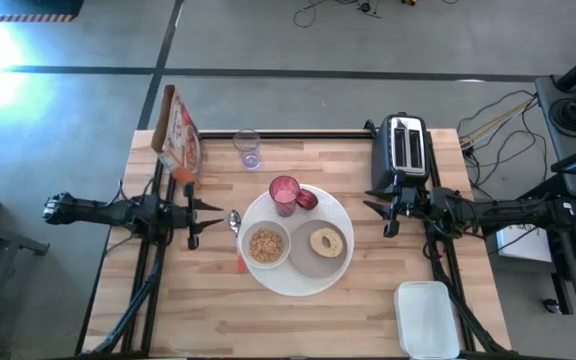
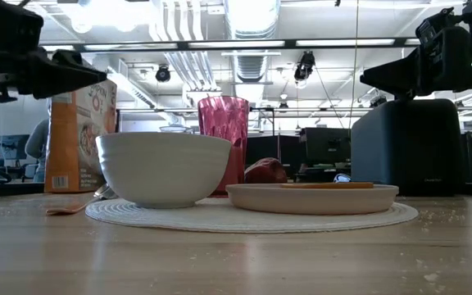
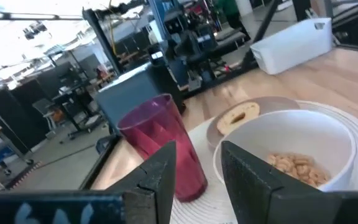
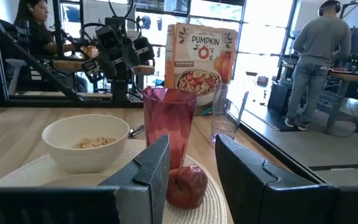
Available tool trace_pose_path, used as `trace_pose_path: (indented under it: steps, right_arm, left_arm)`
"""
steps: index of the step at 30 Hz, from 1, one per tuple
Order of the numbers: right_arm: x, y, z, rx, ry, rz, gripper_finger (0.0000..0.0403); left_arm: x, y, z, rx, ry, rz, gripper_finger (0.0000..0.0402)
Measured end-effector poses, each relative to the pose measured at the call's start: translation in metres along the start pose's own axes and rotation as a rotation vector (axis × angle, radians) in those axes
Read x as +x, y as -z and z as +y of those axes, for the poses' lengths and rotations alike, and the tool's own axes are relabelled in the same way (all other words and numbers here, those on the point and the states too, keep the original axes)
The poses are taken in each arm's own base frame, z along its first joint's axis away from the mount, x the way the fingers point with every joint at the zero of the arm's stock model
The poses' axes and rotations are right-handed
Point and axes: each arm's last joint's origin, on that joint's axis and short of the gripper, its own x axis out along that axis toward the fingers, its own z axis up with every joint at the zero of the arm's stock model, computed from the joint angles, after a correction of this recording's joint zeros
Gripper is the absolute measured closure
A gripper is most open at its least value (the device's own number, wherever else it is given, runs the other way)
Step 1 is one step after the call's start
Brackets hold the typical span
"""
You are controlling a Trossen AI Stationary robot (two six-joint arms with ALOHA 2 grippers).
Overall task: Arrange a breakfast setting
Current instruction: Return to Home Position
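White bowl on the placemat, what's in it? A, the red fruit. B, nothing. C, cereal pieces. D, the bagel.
C: the white bowl holds tan cereal pieces, while the bagel lies on the grey plate beside it.

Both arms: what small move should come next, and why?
Probably draw both arms back to rest. The left tool and right tool are open and empty, off the placemat, which holds bowl, plate with bagel, tumbler and fruit; the spoon lies beside it.
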Motion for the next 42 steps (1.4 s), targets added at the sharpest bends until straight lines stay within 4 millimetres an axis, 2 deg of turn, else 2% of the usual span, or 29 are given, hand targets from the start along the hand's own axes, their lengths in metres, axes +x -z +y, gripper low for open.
trace_pose_path:
  steps: [14,42]
  right_arm:
    - [0.0000,0.0002,0.0000,0.000,-0.001,0.002,0.0284]
    - [0.0000,0.0002,0.0000,0.000,0.000,0.002,0.0284]
  left_arm:
    - [-0.0052,-0.0058,0.0038,-0.016,-0.037,-0.078,0.0290]
    - [-0.0019,-0.0028,0.0018,-0.007,-0.018,-0.036,0.0290]
